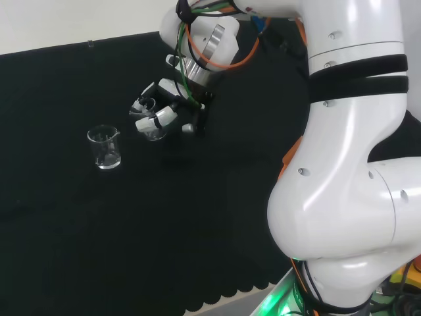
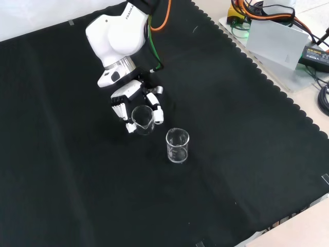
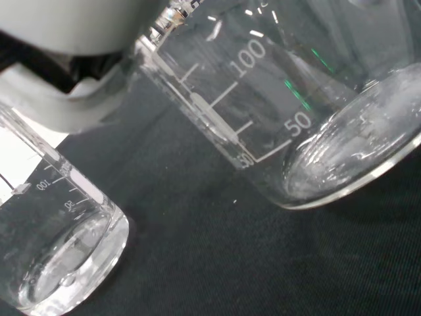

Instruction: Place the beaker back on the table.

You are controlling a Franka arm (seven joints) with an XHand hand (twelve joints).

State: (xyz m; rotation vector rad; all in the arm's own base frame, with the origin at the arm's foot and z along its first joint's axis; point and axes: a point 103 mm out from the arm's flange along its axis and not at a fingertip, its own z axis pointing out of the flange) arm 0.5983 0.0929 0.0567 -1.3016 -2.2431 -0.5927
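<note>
The black cloth (image 2: 247,170) covers the bench and offers bare room on all sides of the work. Above it the arm (image 1: 355,151) reaches over, and the hand (image 2: 134,100) is carried at its end, fingers (image 2: 158,114) curled round a clear beaker (image 2: 143,119). The beaker is held tilted and, judging by the wrist view, its base (image 3: 355,164) is clear of the cloth, though not by much. A second beaker (image 2: 178,145) stands upright on the cloth just beside the held one, toward the lower right in the front view.

For the step to be done well, the held beaker should be brought upright before it is lowered, so that the base meets the cloth flat. It should be set down apart from the second beaker, lest glass strike glass. The fingers should be released only once the base is seen to rest.
</note>
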